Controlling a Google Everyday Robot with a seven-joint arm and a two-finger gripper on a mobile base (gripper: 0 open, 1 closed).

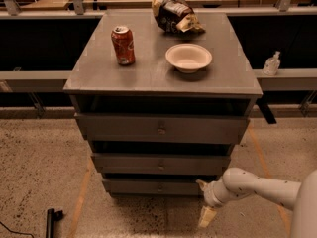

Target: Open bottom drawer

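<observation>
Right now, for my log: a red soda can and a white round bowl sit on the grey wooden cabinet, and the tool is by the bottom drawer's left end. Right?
Not quite: the camera view shows the tool by the right end of the grey wooden bottom drawer. The rest stands.

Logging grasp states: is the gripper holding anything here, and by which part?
Nothing is held. The gripper sits open by the right end of the bottom drawer, well right of its knob.
</observation>
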